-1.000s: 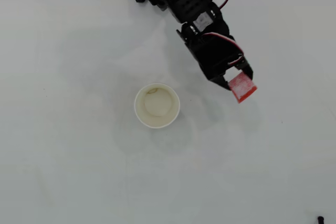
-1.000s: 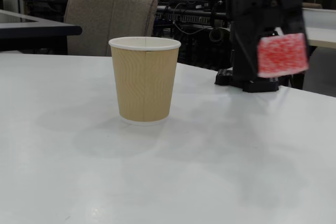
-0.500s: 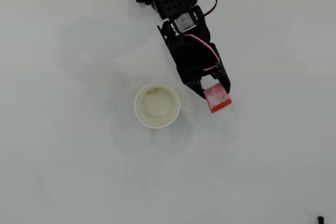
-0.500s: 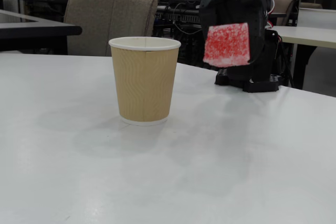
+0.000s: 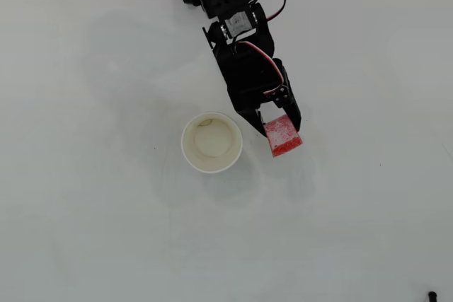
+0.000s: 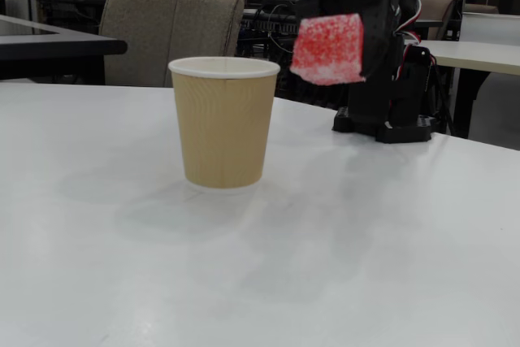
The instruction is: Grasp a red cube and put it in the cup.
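Looking across a white desk (image 6: 146,266) from low down, the nearest thing is the cup (image 6: 223,123), upright and tan-sided with a white rim; from overhead it reads as a white ring with a cream, faintly stained inside, and nothing is in it; just beyond and to its right in the fixed view, the cube (image 6: 328,49) hangs in the air, red with frosty pale faces, level with or a little above the rim; the jaws are clamped on the cube, the black gripper (image 5: 277,131) pinching it near its upper edge in the overhead view, so most of the block juts out past the fingertips; farther back stands the arm's black base (image 6: 382,123), and behind that a chair (image 6: 175,30) and other desks.

The cube sits beside the cup, not over it; in the overhead view it lies just right of the rim with a small gap between; letting go here would likely drop it onto the desk; moving sideways too low could knock the rim and tip or shove the light cup; the shallow, edge-on hold may let the block twist or slip mid-move; the cube looks about half the mouth's width, so poor centring could bounce it off the rim.
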`<move>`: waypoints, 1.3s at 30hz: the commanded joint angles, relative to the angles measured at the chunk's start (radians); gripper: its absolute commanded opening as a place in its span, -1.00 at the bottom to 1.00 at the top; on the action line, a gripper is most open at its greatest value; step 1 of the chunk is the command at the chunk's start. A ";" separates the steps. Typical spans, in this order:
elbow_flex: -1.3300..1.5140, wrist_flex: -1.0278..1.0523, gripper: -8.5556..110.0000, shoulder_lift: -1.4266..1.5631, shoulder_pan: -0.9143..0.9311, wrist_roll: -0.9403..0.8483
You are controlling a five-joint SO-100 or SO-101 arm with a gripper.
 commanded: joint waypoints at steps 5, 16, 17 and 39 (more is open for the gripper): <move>-0.031 0.003 -0.71 0.057 0.037 -0.005; -0.038 -0.031 -0.71 0.067 0.084 -0.009; -0.038 -0.034 -0.71 0.067 0.089 -0.009; -0.026 -0.025 -0.71 0.170 0.178 -0.011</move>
